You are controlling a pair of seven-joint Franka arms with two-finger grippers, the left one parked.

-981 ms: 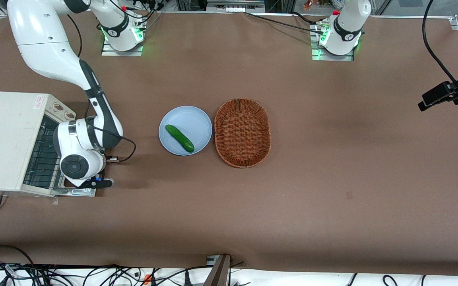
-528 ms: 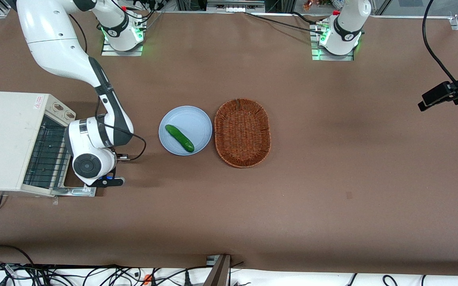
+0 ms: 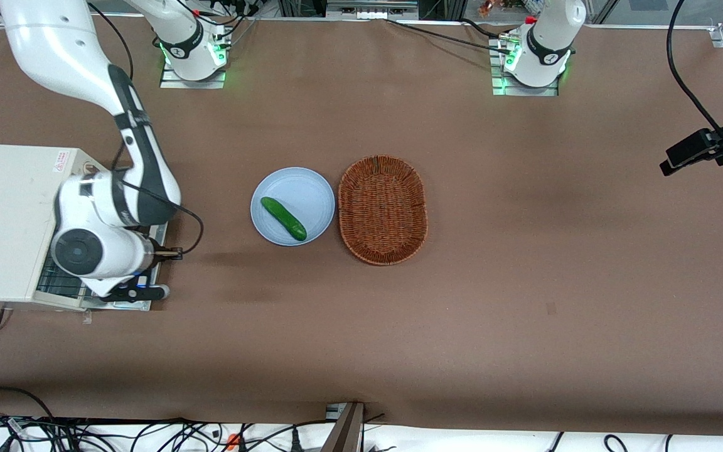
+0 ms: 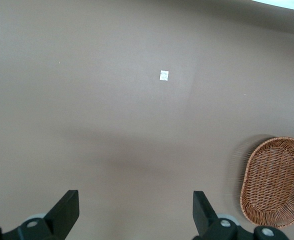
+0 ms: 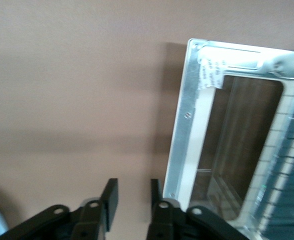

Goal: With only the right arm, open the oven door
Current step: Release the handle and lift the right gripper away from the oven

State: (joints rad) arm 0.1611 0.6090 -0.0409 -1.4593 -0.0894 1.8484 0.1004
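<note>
The cream-white toaster oven [image 3: 10, 213] stands at the working arm's end of the table. Its oven door [image 3: 128, 306] lies folded down flat on the table in front of the oven, mostly hidden under my right arm [image 3: 85, 248]. In the right wrist view the door's silver frame [image 5: 187, 120] and dark glass window [image 5: 237, 135] show, with the wire rack beside them. My gripper [image 5: 134, 187] is open and empty, held above the table just off the door's outer frame edge. In the front view only a black part of the gripper [image 3: 139, 292] shows beneath the wrist.
A light blue plate [image 3: 311, 188] holding a green cucumber [image 3: 283, 218] lies mid-table, with an oval wicker basket [image 3: 383, 210] beside it. The basket also shows in the left wrist view [image 4: 274, 182]. A black camera mount [image 3: 706, 147] sits at the parked arm's end.
My wrist has risen a little and still hangs over the lowered door. The door has stayed down flat throughout.
</note>
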